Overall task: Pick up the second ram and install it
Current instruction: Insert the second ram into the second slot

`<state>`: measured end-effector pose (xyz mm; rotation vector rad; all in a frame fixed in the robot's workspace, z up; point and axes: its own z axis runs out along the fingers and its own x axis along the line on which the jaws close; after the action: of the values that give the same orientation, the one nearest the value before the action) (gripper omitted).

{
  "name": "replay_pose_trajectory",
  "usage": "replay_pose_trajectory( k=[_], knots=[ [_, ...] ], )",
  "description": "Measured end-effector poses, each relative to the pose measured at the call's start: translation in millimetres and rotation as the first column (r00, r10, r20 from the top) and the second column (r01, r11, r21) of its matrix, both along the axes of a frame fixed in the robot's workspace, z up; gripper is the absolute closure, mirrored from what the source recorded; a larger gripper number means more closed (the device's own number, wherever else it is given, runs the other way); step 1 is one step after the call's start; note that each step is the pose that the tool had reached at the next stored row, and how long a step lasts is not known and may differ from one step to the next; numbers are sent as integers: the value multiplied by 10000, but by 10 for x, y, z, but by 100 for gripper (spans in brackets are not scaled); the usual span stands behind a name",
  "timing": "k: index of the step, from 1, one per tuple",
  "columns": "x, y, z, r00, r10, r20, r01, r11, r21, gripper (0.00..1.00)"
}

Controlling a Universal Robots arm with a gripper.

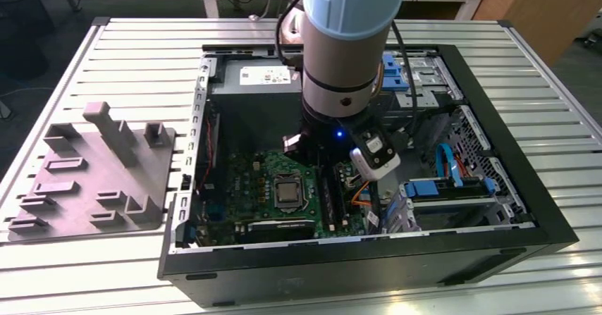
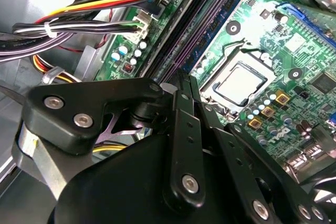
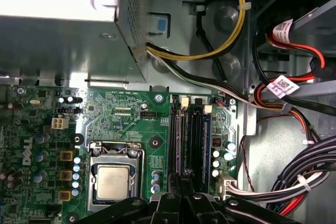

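My gripper (image 3: 184,178) reaches down into the open PC case (image 1: 526,216) over the memory slots beside the CPU socket (image 3: 113,181). Its fingers stand close together, shut on the top edge of the second ram (image 3: 180,140), a long dark stick standing upright in a slot. In the second wrist view the gripper (image 2: 184,80) sits at the near end of the second ram (image 2: 195,23), which runs away from the tips along the green motherboard (image 2: 294,51). In the exterior view the arm (image 1: 343,61) hides the fingers.
A grey plastic block with upright slotted posts (image 1: 94,167) lies at the exterior view's left of the case. Bundled cables (image 3: 299,182) run beside the slots. A silver power supply (image 3: 63,24) and a drive cage with blue parts (image 1: 452,188) crowd the case.
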<state>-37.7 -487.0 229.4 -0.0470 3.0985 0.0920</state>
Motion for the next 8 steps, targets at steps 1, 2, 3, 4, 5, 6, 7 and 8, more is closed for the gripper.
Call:
replay_pose_trajectory(
  k=[1,2,3,4,5,6,7,8],
  knots=[
    [0,-2,-1,10000,0,0,0,10000,1,89],
    [0,-4,-1,10000,1,0,-1,10000,1,89],
    [0,-4,-2,10000,0,1,0,10000,1,89],
    [0,-5,-3,10000,0,0,0,10000,1,89],
    [0,-7,-4,10000,0,0,0,10000,0,89],
    [0,-9,-6,10000,0,0,0,10000,1,89],
    [0,-11,-6,10000,0,0,0,10000,-1,89],
    [1,-11,-7,10000,0,-1,0,10000,-1,89]
  ],
)
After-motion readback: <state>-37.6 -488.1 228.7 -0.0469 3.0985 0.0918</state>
